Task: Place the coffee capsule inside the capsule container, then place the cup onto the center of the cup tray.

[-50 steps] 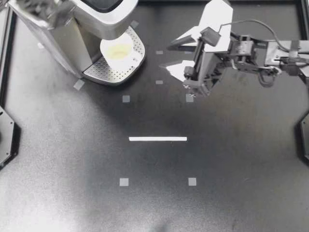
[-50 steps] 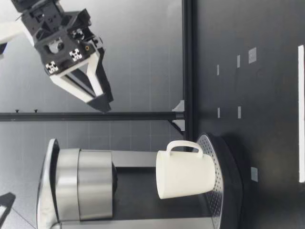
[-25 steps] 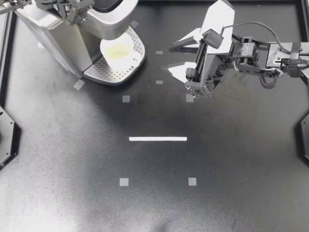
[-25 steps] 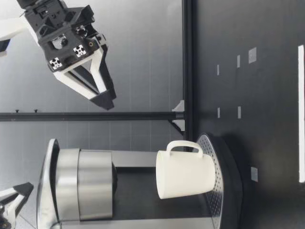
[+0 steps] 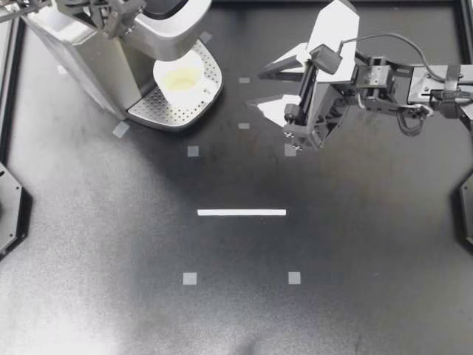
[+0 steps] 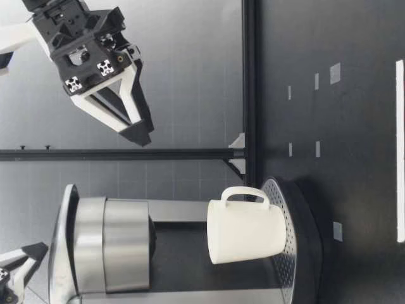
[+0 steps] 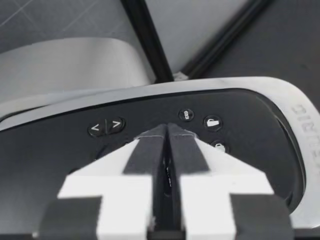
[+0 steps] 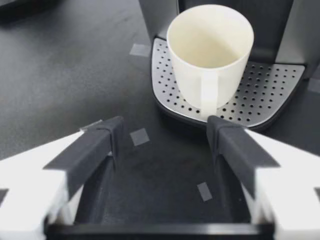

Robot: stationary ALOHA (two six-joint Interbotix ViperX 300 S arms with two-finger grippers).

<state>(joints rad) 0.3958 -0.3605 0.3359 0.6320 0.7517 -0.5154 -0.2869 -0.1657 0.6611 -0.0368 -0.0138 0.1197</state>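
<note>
White handled cup: upright on the perforated metal cup tray, partly under the overhanging head of the silver and black coffee machine; inside looks pale yellow from above; handle turned outward, toward the right gripper.
Cup in low view: base flat on the tray, with open space between rim and machine head.
Cup in right wrist view: straight ahead of the gripper, beyond the fingertips and apart from them.
Right gripper: wide open, nothing held; raised well above the black tabletop in the low view, pointing down toward the tray; near the cup but not touching.
Right wrist view: dark fingertips spread to either side, with bare tabletop and grey tape squares between them.
Left gripper: over the machine's top; fingers pressed together, nothing between them.
Left gripper tip: over the machine's glossy black button panel; contact cannot be told.
Tabletop marks: white tape strip near the middle, well apart from the tray.
</note>
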